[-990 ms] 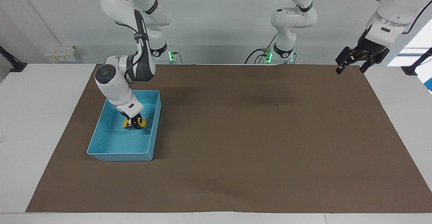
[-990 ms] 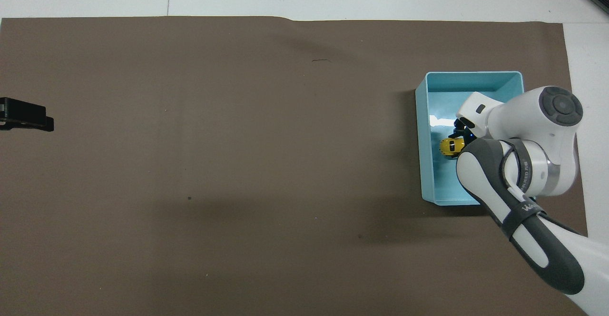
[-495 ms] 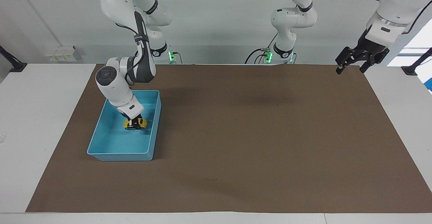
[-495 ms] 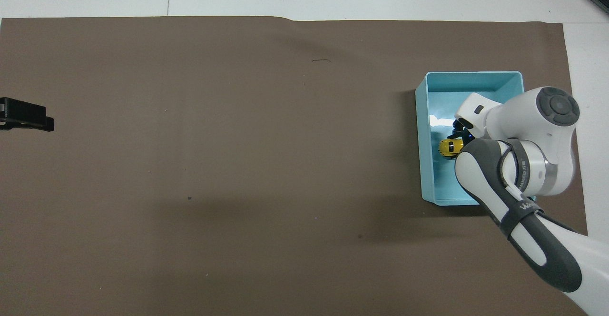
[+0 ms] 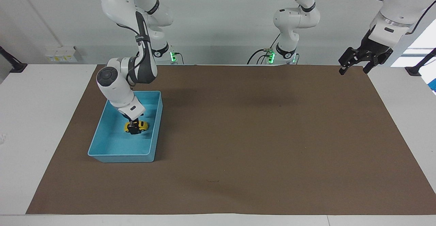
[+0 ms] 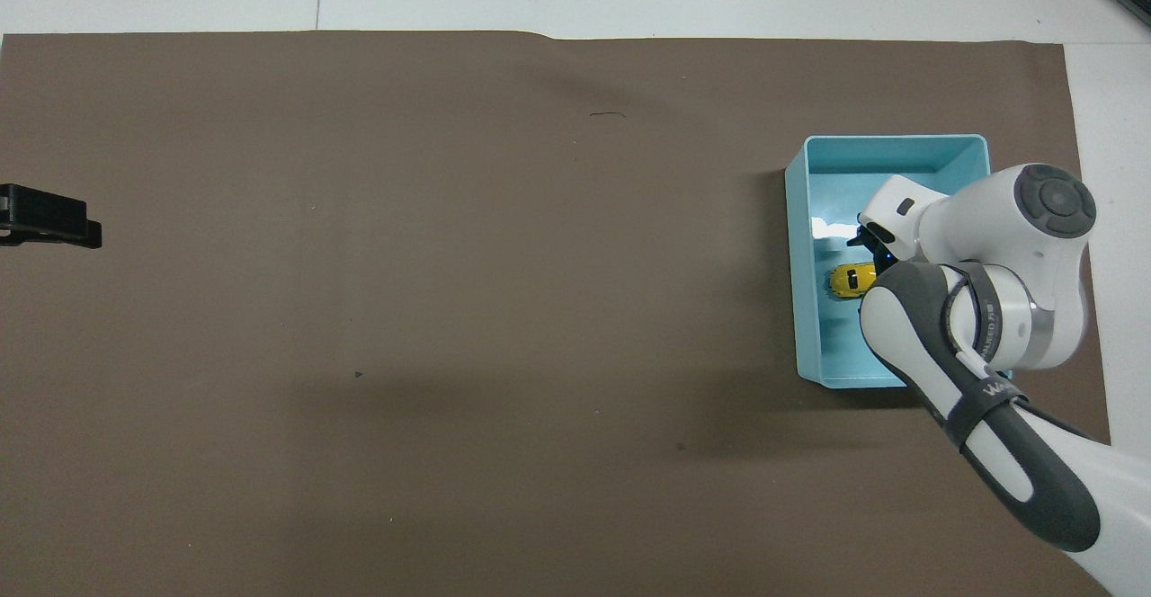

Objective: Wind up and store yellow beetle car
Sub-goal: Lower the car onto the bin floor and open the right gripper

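Note:
The yellow beetle car (image 5: 140,126) rests on its wheels on the floor of the blue bin (image 5: 119,158), toward the wall that faces the table's middle. My right gripper (image 5: 135,126) reaches down into the bin and stands open astride the car, one finger on each side. In the overhead view the car (image 6: 847,280) shows partly hidden under the right gripper (image 6: 870,251), whose wrist hides part of the bin (image 6: 795,264). My left gripper (image 5: 354,66) waits open in the air over the mat's edge at the left arm's end, holding nothing.
A brown mat (image 5: 255,134) covers most of the white table (image 5: 34,117). The bin stands at the right arm's end of the mat. Only a black tip of the left gripper (image 6: 49,221) enters the overhead view.
My right gripper has opened and let go of the car, which has settled flat on the bin floor. The left arm has not moved.

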`<state>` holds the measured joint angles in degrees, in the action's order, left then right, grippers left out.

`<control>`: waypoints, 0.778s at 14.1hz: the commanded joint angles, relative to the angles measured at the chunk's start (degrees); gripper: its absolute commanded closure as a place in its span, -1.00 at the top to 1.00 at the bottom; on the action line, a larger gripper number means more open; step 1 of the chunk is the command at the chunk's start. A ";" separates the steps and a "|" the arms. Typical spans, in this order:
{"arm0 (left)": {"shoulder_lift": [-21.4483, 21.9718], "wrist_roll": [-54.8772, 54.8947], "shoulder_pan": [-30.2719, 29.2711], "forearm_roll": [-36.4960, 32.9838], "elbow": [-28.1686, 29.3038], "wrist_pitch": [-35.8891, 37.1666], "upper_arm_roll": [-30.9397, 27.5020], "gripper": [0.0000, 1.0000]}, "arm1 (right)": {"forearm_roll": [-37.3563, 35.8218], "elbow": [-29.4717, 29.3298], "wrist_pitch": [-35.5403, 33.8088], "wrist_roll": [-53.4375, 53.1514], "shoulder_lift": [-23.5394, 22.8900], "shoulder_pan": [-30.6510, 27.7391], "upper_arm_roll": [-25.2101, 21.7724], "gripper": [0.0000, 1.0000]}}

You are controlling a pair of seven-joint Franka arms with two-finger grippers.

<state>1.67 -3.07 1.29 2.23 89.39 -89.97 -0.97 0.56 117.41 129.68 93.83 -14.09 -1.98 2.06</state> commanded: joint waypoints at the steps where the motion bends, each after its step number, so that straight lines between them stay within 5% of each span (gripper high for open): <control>1: 0.70 0.17 -0.15 0.15 0.09 1.02 -0.09 1.00 | 0.23 -2.35 -3.53 -2.15 0.82 -0.22 0.75 1.00; 11: 0.71 0.17 -0.15 0.15 0.09 1.02 -0.09 1.00 | 1.02 -10.17 -10.84 -4.80 4.86 -0.92 1.02 1.00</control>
<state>1.67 -3.07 1.29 2.23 89.39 -89.97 -0.97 0.92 108.96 120.96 89.74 -9.81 -1.92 2.60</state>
